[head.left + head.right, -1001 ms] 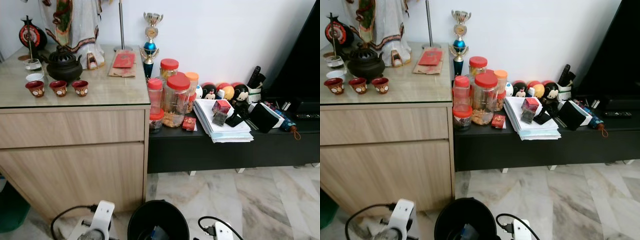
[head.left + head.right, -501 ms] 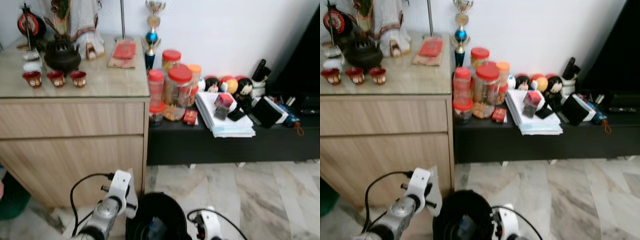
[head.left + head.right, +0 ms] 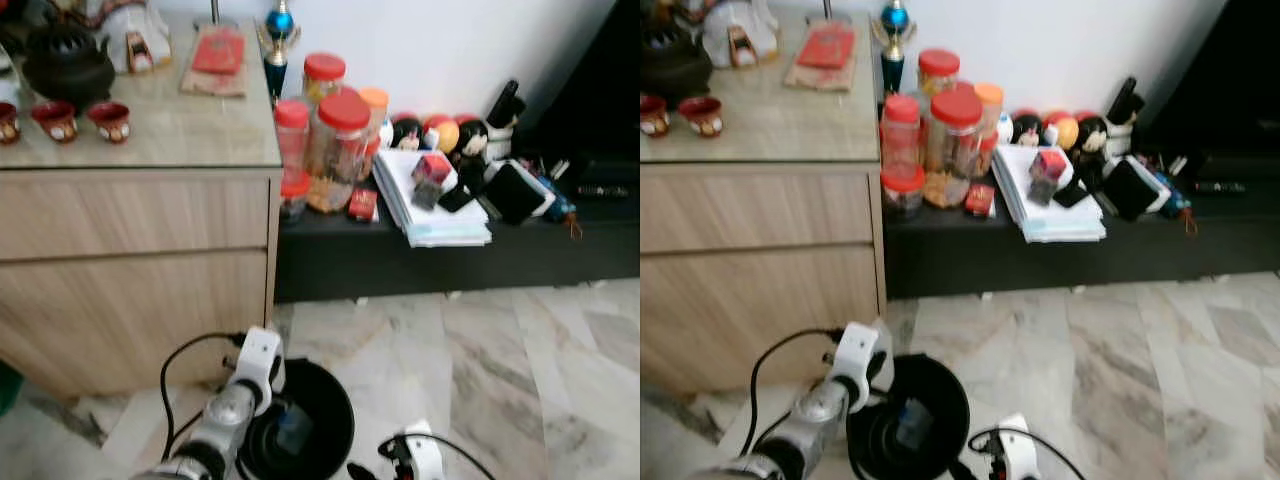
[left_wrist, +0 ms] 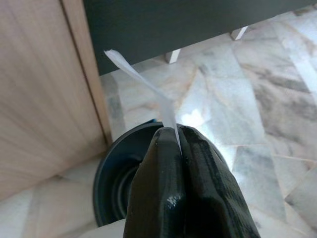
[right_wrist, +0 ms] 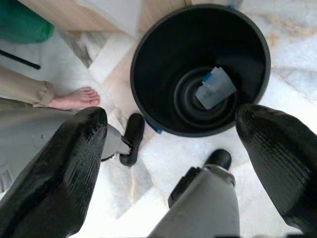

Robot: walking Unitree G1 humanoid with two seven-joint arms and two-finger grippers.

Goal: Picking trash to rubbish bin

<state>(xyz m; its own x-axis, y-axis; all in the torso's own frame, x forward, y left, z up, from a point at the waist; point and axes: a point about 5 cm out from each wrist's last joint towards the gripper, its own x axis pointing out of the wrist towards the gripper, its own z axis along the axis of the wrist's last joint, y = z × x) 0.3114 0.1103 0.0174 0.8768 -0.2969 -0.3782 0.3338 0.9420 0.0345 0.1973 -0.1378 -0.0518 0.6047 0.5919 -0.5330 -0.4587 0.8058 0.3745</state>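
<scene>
Left pincer (image 4: 177, 144) tight on paper strip (image 4: 148, 89)

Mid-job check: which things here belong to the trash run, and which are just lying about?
Job:
- white paper strip, pinched in the left pincer
- black bin on the floor, with a scrap inside
- right pincer, open above the bin

Lying about:
- red-lidded jars
- paper stack
- red cups
- bare foot

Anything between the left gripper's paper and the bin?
Nothing visible. The left gripper is shut on the paper strip right at the bin's rim, and its mouth is open, with one scrap at the bottom.
</scene>
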